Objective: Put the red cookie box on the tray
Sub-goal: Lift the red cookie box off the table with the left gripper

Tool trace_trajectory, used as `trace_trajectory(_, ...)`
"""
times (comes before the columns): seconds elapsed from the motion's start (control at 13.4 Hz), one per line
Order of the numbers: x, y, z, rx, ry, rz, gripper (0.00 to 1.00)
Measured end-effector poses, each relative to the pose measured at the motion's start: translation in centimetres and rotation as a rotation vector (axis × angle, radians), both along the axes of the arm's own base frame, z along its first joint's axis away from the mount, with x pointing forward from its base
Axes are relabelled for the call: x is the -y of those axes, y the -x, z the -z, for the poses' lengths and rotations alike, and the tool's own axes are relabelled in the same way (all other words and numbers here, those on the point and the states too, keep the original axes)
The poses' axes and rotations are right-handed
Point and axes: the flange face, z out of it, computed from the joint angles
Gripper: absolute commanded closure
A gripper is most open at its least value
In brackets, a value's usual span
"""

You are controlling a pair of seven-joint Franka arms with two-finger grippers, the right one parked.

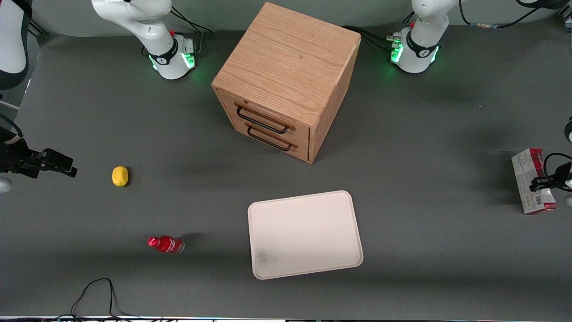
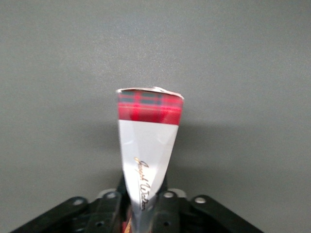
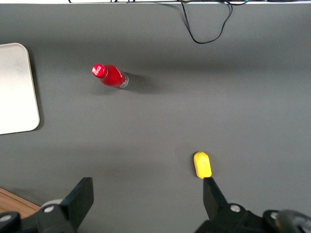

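The red cookie box (image 1: 529, 179) stands at the working arm's end of the table, its grey-white printed face with a barcode up. My left gripper (image 1: 544, 182) is shut on it from the table's edge side. In the left wrist view the box (image 2: 148, 141) stands out from between the black fingers (image 2: 109, 206), its red tartan end farthest from the gripper (image 2: 144, 206), with grey table below it. The cream-white tray (image 1: 304, 235) lies flat near the front camera, well apart from the box, with nothing on it.
A wooden two-drawer cabinet (image 1: 286, 80) stands farther from the camera than the tray. A yellow lemon (image 1: 119, 176) and a small red bottle (image 1: 166, 244) lie toward the parked arm's end. A black cable (image 1: 96, 295) loops at the near table edge.
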Motion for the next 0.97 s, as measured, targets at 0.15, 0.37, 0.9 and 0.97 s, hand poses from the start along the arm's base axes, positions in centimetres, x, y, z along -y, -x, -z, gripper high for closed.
trace_trajectory(0.15, 0.0, 0.0, -0.1, -0.006, 0.003, 0.001, 1.00)
trace_trajectory(0.37, 0.1, -0.5, -1.6, -0.044, 0.026, 0.008, 1.00)
trace_trajectory(0.9, 1.2, -0.8, -16.5, -0.127, 0.007, 0.063, 1.00)
trace_trajectory(0.97, 1.3, -0.3, -18.9, -0.131, 0.002, 0.061, 1.00)
